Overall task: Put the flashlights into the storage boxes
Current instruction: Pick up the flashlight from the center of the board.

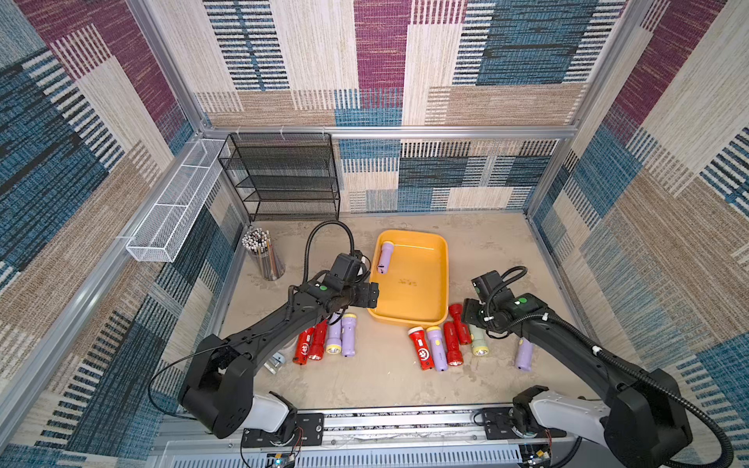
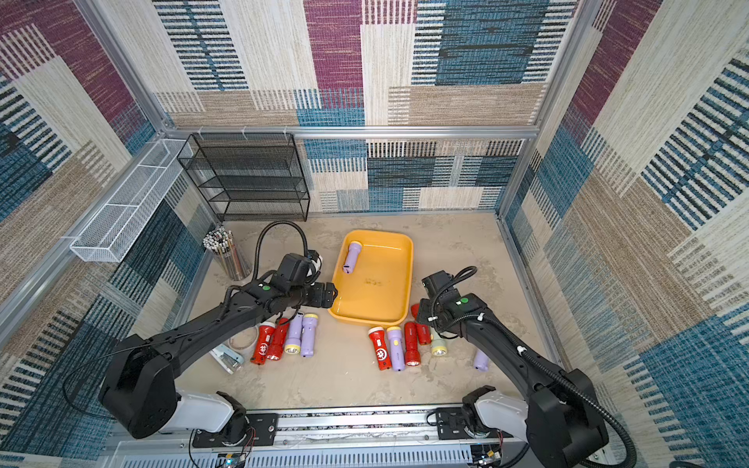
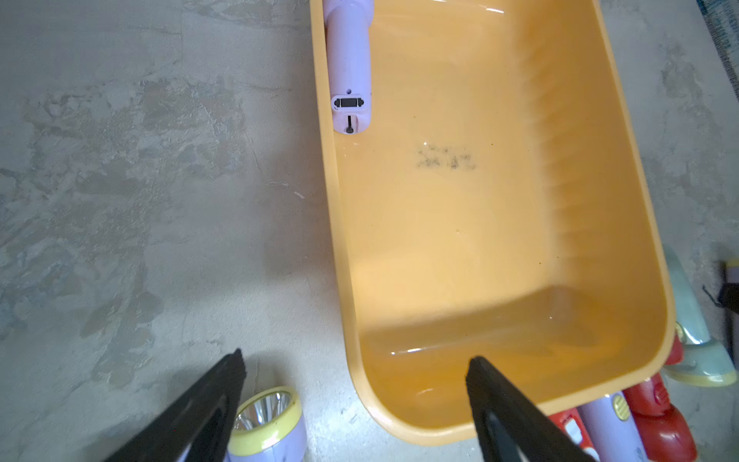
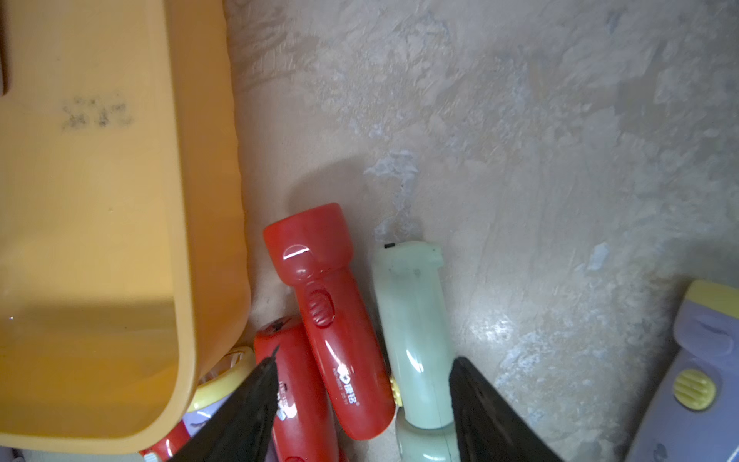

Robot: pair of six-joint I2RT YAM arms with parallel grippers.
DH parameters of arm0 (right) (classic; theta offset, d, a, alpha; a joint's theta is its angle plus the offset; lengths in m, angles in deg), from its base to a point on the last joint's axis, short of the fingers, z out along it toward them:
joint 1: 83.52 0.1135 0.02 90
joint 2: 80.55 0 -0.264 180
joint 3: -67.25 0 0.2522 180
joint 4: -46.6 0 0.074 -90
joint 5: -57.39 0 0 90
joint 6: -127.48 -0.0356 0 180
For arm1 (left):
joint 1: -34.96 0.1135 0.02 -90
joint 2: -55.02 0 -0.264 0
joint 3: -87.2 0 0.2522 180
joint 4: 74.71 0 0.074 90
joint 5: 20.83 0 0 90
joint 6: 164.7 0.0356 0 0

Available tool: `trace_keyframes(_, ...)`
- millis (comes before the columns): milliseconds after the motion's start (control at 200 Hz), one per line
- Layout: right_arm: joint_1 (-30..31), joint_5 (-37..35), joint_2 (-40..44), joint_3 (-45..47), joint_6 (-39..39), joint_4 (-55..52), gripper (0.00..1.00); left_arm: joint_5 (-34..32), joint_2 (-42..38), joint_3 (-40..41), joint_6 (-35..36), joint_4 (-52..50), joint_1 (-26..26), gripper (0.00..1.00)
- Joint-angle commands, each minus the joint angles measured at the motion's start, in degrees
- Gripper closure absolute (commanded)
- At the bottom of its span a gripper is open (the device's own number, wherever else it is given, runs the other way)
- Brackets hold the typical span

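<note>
The yellow-orange storage box (image 1: 430, 243) (image 2: 402, 240) lies mid-table with one lilac flashlight (image 1: 385, 256) (image 3: 348, 60) along its left wall. My left gripper (image 1: 371, 293) (image 3: 356, 364) hangs open over the box's near left corner and holds nothing. A lilac flashlight with a yellow head (image 3: 268, 424) lies below one finger. Several flashlights (image 1: 324, 340) lie left of the box and several more (image 1: 437, 348) in front of it. My right gripper (image 1: 470, 312) (image 4: 366, 360) is open above a red flashlight (image 4: 332, 312) and a pale green flashlight (image 4: 416, 328), beside the box's wall (image 4: 216, 200).
A black mesh rack (image 1: 283, 178) stands at the back left, with a white wire basket (image 1: 170, 214) on the left wall. A cup of pencils (image 1: 261, 255) stands near the left arm. A stapler (image 2: 227, 356) and a tape roll (image 2: 243, 342) lie under that arm.
</note>
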Motion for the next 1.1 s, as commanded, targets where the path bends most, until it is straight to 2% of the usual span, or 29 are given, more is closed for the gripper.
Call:
trace_keyframes(0,-0.08,1.00,-0.12,-0.60,0.81,0.83,0.29,-1.34,0.34,-0.48,0.20,0.39,0.04,0.09)
trace_keyframes(225,-0.28,1.23,0.14,-0.47,1.47,1.12,0.26,-1.55,0.94,-1.80,-0.33,0.07,0.05,0.09)
trace_keyframes(1097,-1.85,1.63,1.01,-1.49,2.66,-0.48,0.25,-1.97,4.84,-5.01,0.10,-0.55,0.04,0.10)
